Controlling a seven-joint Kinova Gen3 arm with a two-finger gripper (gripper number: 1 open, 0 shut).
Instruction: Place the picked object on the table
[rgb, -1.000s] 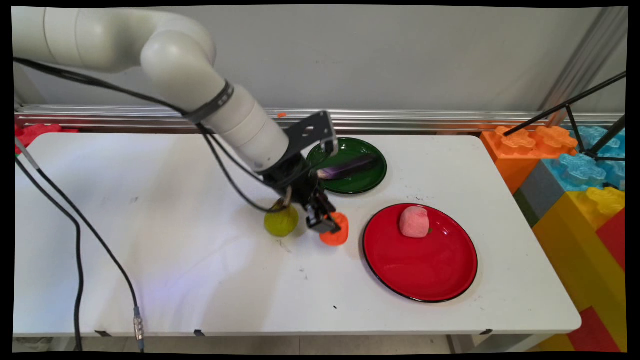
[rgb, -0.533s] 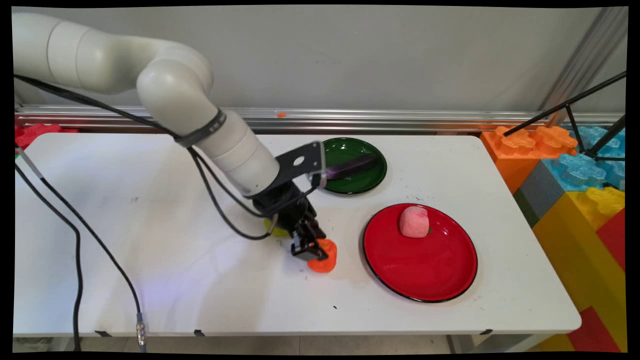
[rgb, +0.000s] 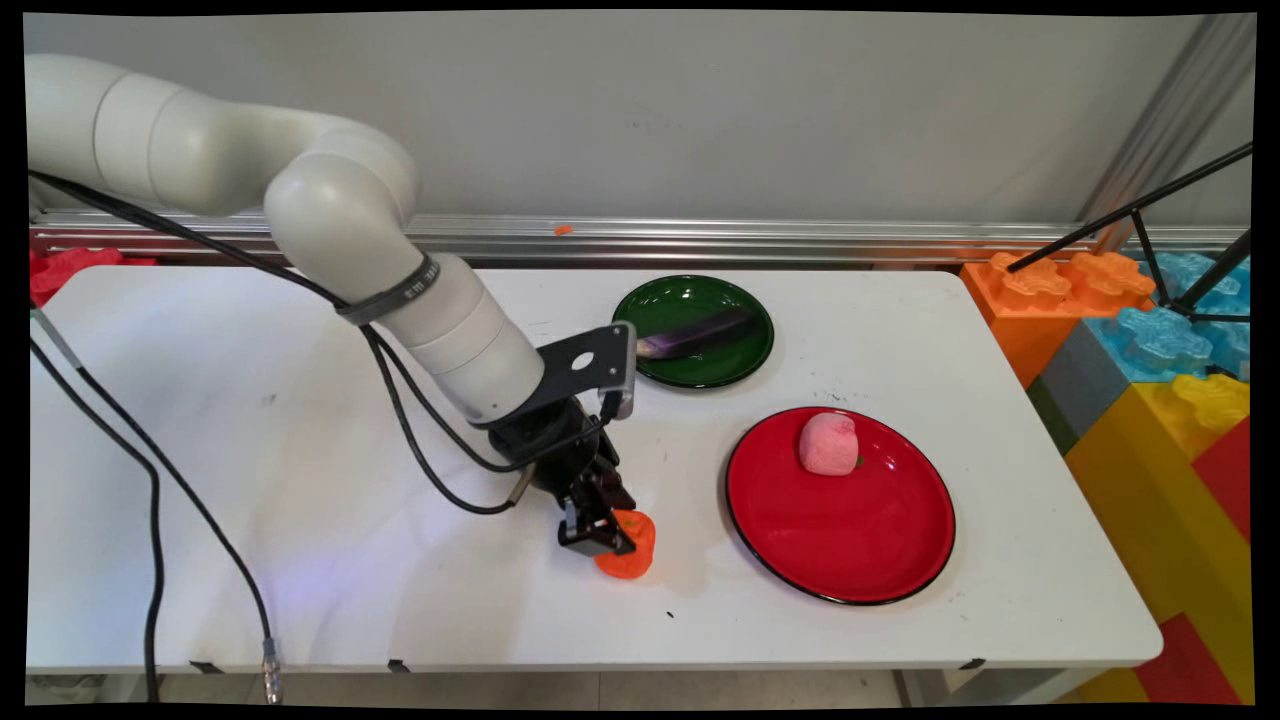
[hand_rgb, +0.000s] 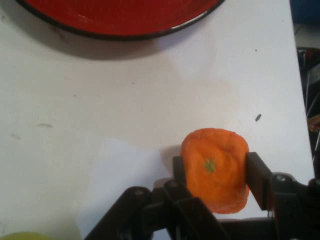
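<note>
Down on the white table (rgb: 300, 480), the black two-finger tool (rgb: 600, 530) grips a round orange plush fruit (hand_rgb: 215, 170) between its fingers (hand_rgb: 257, 180), near a glossy red plate (rgb: 840, 560) holding a pink fruit (rgb: 828, 444).

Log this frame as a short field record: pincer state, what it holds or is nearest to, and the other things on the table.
pincer: black two-finger pincer, shut on the orange
held: round orange toy fruit, low over the white table
nearest: glossy red plate to its right, with a pink toy fruit on it
far side: dark green plate holding a purple toy eggplant
beside linkage: yellow-green round thing, edge only in hand view
</note>
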